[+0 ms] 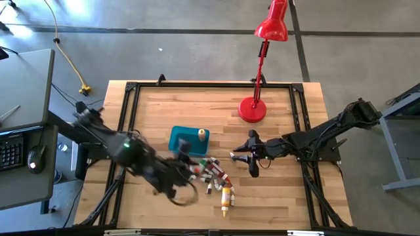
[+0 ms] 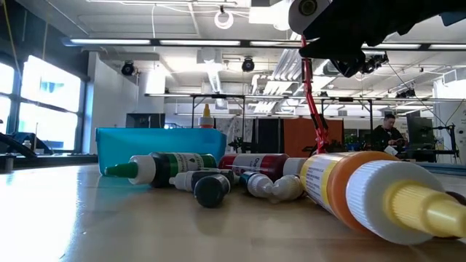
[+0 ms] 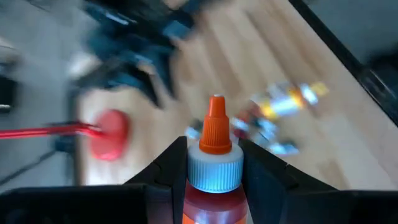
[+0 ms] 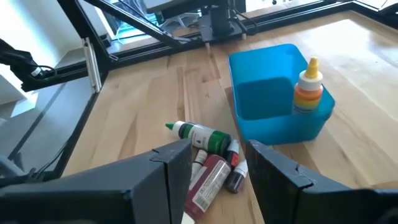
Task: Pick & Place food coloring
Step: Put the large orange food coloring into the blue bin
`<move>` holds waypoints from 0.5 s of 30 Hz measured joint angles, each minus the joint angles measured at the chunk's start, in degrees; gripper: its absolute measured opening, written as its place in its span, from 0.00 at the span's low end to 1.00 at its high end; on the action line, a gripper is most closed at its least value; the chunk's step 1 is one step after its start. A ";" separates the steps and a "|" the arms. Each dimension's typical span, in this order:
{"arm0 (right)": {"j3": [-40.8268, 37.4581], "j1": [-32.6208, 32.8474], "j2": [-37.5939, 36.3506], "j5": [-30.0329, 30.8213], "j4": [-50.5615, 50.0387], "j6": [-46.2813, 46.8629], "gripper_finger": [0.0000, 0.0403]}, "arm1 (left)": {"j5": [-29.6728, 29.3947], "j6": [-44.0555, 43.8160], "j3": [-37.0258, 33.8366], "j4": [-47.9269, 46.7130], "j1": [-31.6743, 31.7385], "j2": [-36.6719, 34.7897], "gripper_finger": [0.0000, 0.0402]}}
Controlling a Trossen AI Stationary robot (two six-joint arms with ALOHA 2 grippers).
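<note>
Between the blue tub (image 1: 184,139) and the bottle pile (image 1: 213,174), the left end effector (image 3: 214,165) clenches an orange-capped bottle (image 3: 215,158) (right end effector (image 4: 214,162) released, waiting); a fast swing could fling it onto the bench (image 1: 282,196).

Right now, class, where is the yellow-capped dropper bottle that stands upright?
In the high view the yellow-capped bottle stands inside the teal tub, in its corner nearest the red lamp; the pile of bottles lies just outside.

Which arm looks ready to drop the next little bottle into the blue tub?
Left. Its gripper already grips an orange-capped bottle near the blue tub. The right gripper is open and empty.
</note>
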 joint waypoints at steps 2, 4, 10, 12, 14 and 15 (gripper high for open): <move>0.00 0.00 0.00 -0.02 0.00 0.00 0.36 | -1.78 1.00 -6.50 5.70 0.03 -4.82 0.28; 0.00 0.00 0.00 0.00 0.00 0.00 0.36 | -1.71 3.08 -14.98 15.12 0.18 -9.95 0.28; 0.00 0.00 0.00 0.02 0.51 -0.01 0.36 | 0.24 10.56 -48.43 54.42 4.28 -23.26 0.28; 0.00 0.00 0.00 0.02 0.59 -0.32 0.36 | 1.87 12.92 -58.98 71.57 7.02 -25.08 0.28; 0.00 -0.02 0.00 0.02 0.89 -0.78 0.36 | 4.08 13.54 -69.03 89.24 10.10 -25.08 0.28; 0.00 -0.12 0.00 0.04 1.06 -1.15 0.36 | 5.29 13.18 -73.50 96.54 11.62 -24.71 0.28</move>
